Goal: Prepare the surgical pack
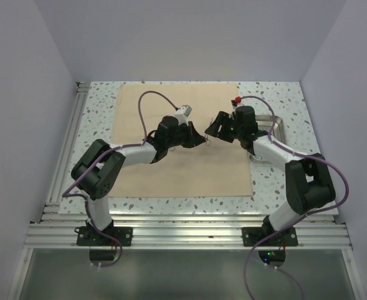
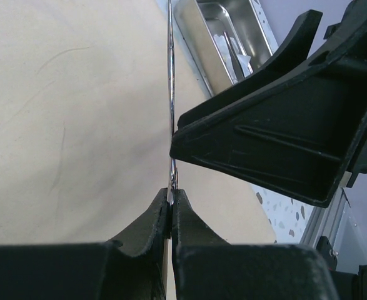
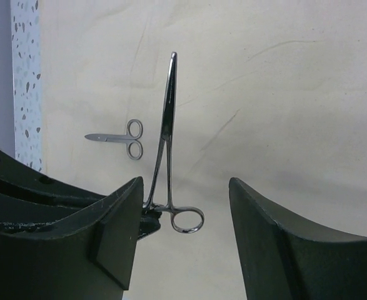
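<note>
A tan cloth (image 1: 170,172), matte and faintly creased, lies flat over the middle of the white speckled table (image 1: 283,187). Above its far half the two arms meet tip to tip. The left gripper (image 2: 170,203) has its black, curved fingers pressed together on the handle end of the forceps (image 3: 168,125). The forceps are a slim, polished steel tool with two ring handles and long, narrow shanks tapering to a closed tip. They are held clear of the cloth, and from the left wrist they show edge-on as a thin bright line running away from the fingers. One ring hangs free below the grip. The right gripper (image 3: 184,184) faces it with its broad, ribbed plastic fingers standing well apart. The free ring sits in the gap between them, and neither finger touches the steel. The scissors (image 3: 117,138), small and shiny with two round loops and short closed blades, lie flat on the cloth beyond the forceps, apart from them. The tray (image 2: 233,19), a rectangular pan of reflective steel with rounded corners and a rolled rim, sits on the table just beside the cloth's right edge, partly under the right arm. Thin metal and something pale lie in it, too small to tell.
</note>
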Controlling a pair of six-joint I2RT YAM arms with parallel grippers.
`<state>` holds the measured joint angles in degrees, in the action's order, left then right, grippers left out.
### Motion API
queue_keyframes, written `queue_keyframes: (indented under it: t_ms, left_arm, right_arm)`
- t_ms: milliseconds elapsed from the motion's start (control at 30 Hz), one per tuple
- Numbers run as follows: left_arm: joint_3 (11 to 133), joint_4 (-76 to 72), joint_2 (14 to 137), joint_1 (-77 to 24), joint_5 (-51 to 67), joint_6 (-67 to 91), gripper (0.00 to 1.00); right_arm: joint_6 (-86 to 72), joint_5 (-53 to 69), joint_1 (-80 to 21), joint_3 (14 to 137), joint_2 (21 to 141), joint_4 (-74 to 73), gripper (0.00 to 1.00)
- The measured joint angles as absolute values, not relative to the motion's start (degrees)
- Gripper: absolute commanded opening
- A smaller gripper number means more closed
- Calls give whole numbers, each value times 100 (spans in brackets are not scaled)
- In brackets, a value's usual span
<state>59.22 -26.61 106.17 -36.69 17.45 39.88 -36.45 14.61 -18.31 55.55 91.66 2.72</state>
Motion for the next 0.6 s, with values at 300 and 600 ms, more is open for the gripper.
queue_keyframes:
  t_ms: [300,600]
  left_arm:
    - [5922,-2709,10617,-3844,1772,3990,0]
    - [5922,-2735,10619,-3883,1717,3979,52]
  right_arm:
    - [-3800,1474,-1833,5564,9349,502,36]
    - [-3791,1468,-1859,5669,9389,351,0]
